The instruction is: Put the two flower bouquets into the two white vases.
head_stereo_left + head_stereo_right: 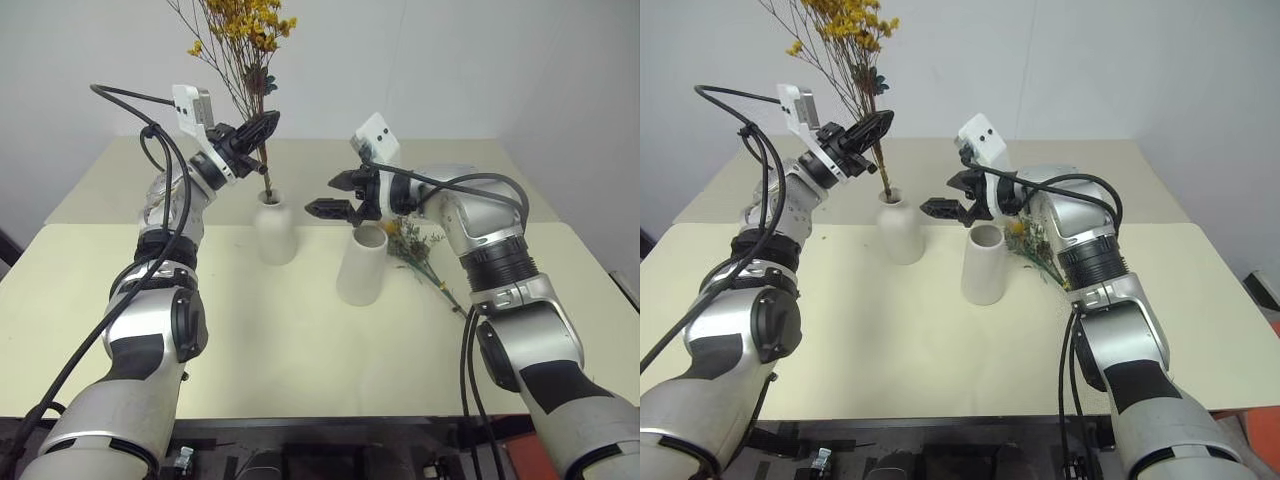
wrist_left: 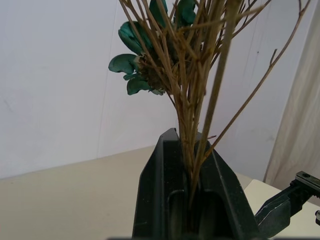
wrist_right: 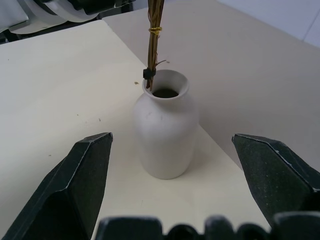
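Our left gripper [image 1: 262,127] was clamped shut on the thin brown stems of the yellow-orange bouquet [image 1: 243,25], holding them raised above the table [image 1: 300,330]. In the left wrist view the stems [image 2: 197,130] ran up between the two black fingers [image 2: 160,185], with a teal bloom [image 2: 131,65] among them higher up. The lower ends of the stems stood in the narrow neck of the squat white vase [image 1: 274,228], leaning against its rim; a small dark tie and a yellow band [image 3: 156,30] bound them just above the mouth.

Our right gripper [image 1: 338,194] hung with its jaws spread wide and nothing between them, near the squat vase and above the taller wide-mouthed vase [image 1: 361,264], which stood just beside the squat one. The right wrist view looked straight at the squat vase between the spread fingers [image 3: 80,185].

The grey-green sprig bunch [image 1: 420,250] lay flat on the table beside the taller vase, partly hidden behind our right arm.
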Available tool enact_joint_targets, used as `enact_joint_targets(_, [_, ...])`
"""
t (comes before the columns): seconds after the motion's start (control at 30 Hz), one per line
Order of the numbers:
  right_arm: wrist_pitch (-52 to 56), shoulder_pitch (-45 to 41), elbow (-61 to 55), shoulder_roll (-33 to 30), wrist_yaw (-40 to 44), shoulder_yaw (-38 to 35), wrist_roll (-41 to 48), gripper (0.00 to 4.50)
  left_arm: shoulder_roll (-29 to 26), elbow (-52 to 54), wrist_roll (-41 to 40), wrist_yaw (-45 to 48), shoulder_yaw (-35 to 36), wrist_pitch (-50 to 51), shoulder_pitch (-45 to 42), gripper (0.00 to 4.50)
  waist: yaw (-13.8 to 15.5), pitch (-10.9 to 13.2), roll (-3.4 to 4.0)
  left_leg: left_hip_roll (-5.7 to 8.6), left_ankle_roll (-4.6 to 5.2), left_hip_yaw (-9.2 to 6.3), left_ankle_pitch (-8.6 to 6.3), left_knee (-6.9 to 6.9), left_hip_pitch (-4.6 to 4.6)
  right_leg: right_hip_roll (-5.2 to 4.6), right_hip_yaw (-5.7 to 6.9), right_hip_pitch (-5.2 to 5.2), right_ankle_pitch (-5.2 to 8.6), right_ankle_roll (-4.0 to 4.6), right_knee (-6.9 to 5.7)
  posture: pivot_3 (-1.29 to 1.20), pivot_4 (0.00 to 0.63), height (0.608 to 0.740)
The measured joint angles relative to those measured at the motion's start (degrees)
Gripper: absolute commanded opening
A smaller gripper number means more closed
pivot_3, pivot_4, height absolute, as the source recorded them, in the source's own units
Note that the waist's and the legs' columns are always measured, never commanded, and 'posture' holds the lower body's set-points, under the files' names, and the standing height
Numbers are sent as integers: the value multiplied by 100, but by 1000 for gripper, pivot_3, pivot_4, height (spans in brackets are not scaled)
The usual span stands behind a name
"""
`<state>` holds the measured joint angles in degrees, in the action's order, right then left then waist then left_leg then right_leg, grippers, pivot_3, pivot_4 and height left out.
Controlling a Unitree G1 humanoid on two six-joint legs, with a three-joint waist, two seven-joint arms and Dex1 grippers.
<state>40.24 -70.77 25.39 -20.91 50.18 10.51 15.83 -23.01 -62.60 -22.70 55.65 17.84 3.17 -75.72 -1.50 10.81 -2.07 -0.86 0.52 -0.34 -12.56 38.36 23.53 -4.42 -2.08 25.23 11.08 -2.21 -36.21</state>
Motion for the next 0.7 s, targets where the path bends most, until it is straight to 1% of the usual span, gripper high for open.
enact_joint_targets(0.23, [-17, -1, 53, 32, 46, -21, -50, 4500, -15, -139, 31, -59, 28, 27, -59, 29, -69, 0, 0, 0, 0, -1, 0, -1, 4, -1, 0, 0, -4, -4, 0, 0, 150, 740])
enact_joint_targets(0.53, [-60, -1, 125, 122, 41, -69, -110, 4500, 39, -369, 436, -245, -153, -421, -56, 29, -105, 0, 0, 0, 0, -1, 0, -2, 4, 0, 0, 2, -6, -3, 0, 0, 150, 740])
enact_joint_targets(0.7, [-84, -16, 179, 139, 45, -70, -120, 4500, 43, -464, 494, -328, -172, -552, -46, 29, -103, 0, 0, 0, 0, -1, 0, -2, 4, -1, 0, 2, -6, -4, 0, 0, 150, 740])
